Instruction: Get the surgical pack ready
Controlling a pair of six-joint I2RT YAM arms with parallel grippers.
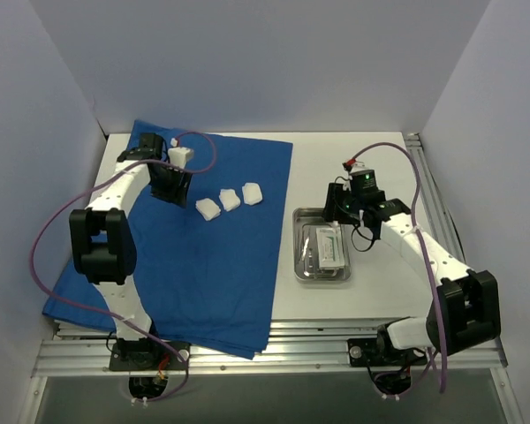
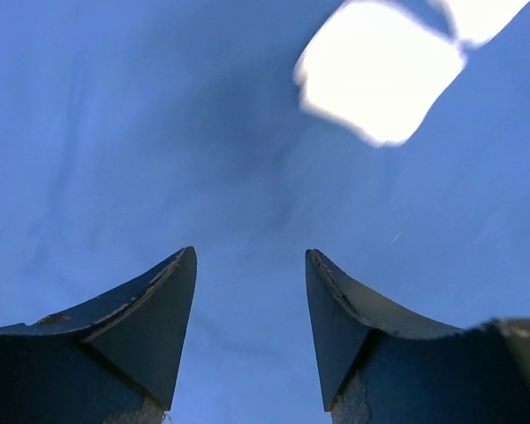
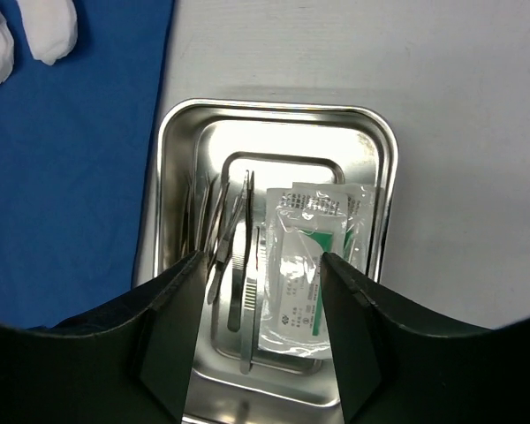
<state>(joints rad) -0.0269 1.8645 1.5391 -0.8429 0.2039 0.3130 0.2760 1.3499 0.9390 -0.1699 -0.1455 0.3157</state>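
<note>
Blue cloth (image 1: 203, 256) covers the left half of the white table (image 1: 362, 163) in the top view, with three gauze pads (image 1: 230, 200) in a row on it. The steel tray (image 1: 299, 256) sits on bare table just beside the cloth's right edge. The left gripper (image 1: 170, 187) hangs over the cloth's far part, and the right gripper (image 1: 340, 212) over the tray's far end.

From the left wrist, the fingers (image 2: 150, 309) stand spread, gripping nothing, above the cloth.

From the right wrist, the fingers (image 3: 172, 327) are parted and empty above the tray, which holds thin metal instruments (image 3: 234, 265) and flat packets (image 3: 305, 265).
</note>
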